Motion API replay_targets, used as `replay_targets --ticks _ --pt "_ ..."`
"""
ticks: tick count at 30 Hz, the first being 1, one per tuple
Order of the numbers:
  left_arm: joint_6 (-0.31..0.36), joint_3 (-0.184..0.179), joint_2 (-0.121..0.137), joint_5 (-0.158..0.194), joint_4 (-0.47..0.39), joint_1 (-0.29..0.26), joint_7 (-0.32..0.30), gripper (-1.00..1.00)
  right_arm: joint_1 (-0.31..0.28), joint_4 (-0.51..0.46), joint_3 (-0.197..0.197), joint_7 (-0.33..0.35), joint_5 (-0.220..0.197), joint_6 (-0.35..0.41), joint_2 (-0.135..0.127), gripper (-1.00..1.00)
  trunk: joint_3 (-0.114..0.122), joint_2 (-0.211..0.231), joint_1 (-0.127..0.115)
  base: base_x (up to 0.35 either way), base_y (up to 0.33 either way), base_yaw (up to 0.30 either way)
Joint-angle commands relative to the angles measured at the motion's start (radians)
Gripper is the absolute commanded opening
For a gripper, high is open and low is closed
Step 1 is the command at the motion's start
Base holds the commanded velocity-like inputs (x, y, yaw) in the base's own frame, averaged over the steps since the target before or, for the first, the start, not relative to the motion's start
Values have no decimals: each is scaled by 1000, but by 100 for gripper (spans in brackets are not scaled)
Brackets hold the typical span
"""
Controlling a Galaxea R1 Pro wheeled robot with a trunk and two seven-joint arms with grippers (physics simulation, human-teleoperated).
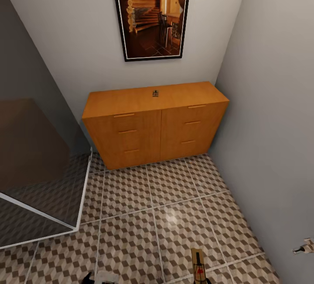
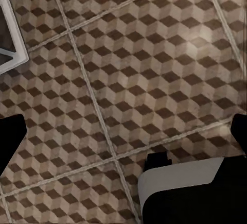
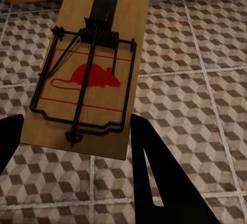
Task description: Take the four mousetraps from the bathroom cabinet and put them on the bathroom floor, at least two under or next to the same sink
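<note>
A tan mousetrap [image 3: 90,74] with black wire and a red mouse mark sits between my right gripper's [image 3: 82,147] dark fingers, which are shut on it. In the head view that held trap [image 1: 198,265] hangs low over the cube-pattern bathroom floor [image 1: 174,205]. Another mousetrap [image 1: 155,93] lies on the flat top of the orange-brown cabinet [image 1: 157,127] against the far wall. In its wrist view my left gripper [image 2: 123,131] is open over bare tiles [image 2: 144,64], with nothing between its fingers. The bathroom sink is out of view.
A glass shower screen with a white frame [image 1: 52,179] stands at the left. A grey wall [image 1: 270,144] closes the right side, with a small chrome fitting [image 1: 305,245] low on it. A framed picture [image 1: 150,11] hangs above the cabinet.
</note>
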Motion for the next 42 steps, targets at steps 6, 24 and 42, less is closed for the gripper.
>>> replay_targets --ticks 6,24,42 --pt "34 -7 -8 57 -136 0 3 100 -1 1 4 10 -11 -1 2 -100 -1 -2 0 0 0 0" --pt "1225 -3 -33 70 -1255 -26 -6 100 -1 0 4 8 -11 2 3 -100 -1 -2 0 0 0 0" --pt "1390 103 -87 71 -1141 -643 -2 100 -1 -2 4 12 -11 80 3 -100 -1 -2 0 0 0 0"
